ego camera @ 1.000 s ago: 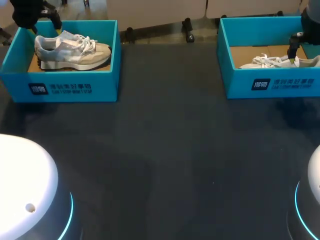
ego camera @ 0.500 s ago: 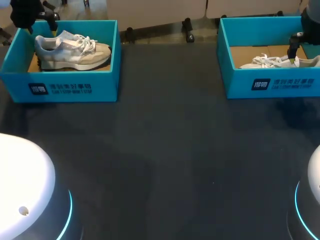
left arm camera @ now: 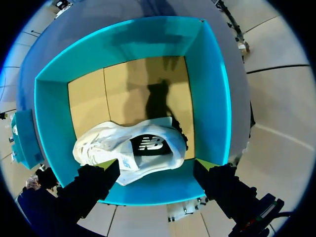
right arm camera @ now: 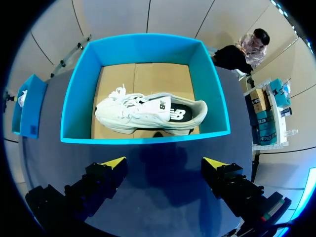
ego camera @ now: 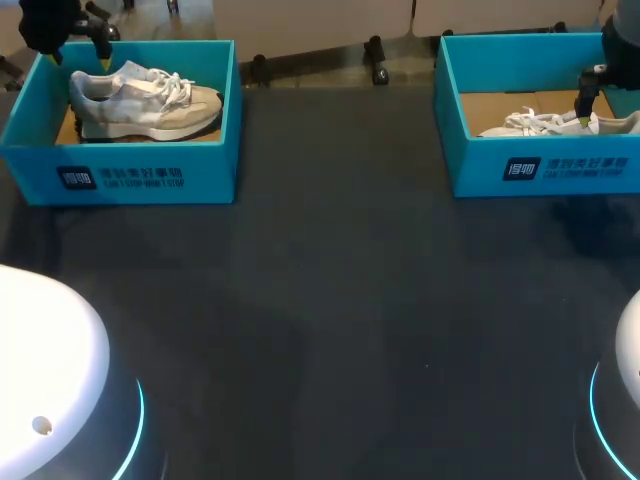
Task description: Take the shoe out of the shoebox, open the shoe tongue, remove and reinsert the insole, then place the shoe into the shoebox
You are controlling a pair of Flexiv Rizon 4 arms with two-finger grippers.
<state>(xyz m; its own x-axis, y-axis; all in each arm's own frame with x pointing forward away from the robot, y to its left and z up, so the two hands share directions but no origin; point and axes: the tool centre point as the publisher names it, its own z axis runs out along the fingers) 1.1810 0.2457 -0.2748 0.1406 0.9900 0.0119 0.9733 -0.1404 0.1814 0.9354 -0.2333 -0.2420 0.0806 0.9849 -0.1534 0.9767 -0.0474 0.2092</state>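
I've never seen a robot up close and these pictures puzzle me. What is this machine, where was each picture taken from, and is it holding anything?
It is a robot with two arms at a dark table. Each arm ends in a pincer with two yellow-tipped fingers. The wide picture looks down from above and behind the robot. The two round ones come from cameras on the wrists, looking out along the fingers. On the table stand two blue shoeboxes, a pale shoe in each. The left pincer hangs open over the left shoebox and the left shoe; the right pincer hangs open by the right shoebox and the right shoe. Neither holds anything.
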